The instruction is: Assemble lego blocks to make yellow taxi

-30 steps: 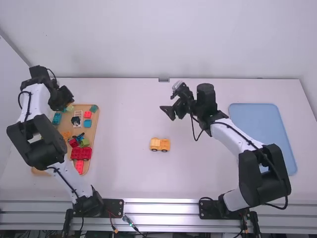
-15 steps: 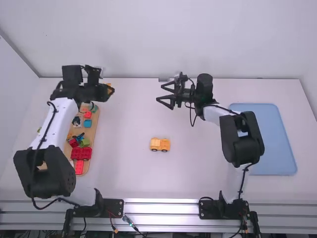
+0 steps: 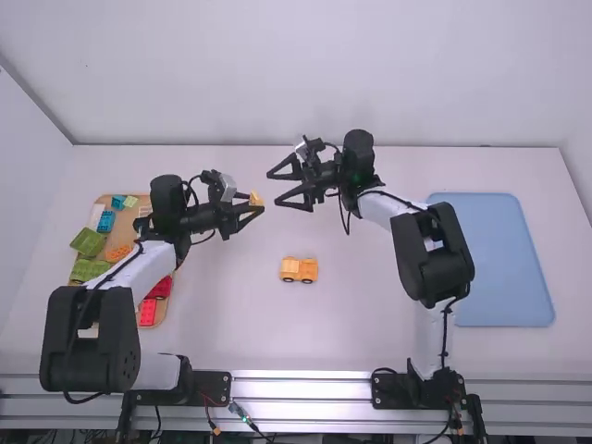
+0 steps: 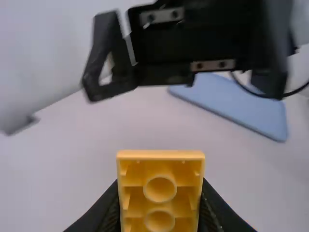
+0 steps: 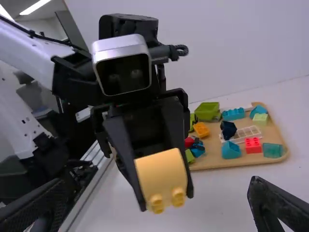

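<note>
Left hand, pinching yellow block, has moved nearer right hand, which gapes wide, empty.

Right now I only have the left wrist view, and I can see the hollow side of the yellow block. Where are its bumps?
Observer: The right wrist view shows two bumps on the side of the yellow block opposite the hollow one.
Operator: Cool! What's there to stick it on?
Observer: In the high view, a little orange-yellow car stands on its wheels between the two arms' bases, so maybe that.
Operator: And if I need more stuff?
Observer: A wooden board holds more blocks, with a red one among them, in the right wrist view.
</note>
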Controlling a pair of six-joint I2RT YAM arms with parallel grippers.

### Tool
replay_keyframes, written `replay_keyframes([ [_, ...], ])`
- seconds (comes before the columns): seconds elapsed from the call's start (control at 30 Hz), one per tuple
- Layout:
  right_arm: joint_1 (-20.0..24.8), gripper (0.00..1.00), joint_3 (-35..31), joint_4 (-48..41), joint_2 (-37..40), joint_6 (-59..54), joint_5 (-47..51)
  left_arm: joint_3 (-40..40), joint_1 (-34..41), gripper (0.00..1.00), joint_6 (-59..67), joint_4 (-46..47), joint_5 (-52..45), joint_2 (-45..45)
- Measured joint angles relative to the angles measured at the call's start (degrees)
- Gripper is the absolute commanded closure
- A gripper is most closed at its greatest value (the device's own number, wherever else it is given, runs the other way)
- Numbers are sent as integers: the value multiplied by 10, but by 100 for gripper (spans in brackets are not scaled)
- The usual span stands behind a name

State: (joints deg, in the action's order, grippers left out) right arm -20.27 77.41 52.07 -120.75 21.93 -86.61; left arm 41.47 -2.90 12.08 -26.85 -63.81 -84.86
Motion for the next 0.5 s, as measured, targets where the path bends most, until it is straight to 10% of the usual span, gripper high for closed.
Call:
replay_keyframes([
  [0.5,-35,12,0,-1,0,-26,-7,-30,0,86,-103,-125,-69,0],
])
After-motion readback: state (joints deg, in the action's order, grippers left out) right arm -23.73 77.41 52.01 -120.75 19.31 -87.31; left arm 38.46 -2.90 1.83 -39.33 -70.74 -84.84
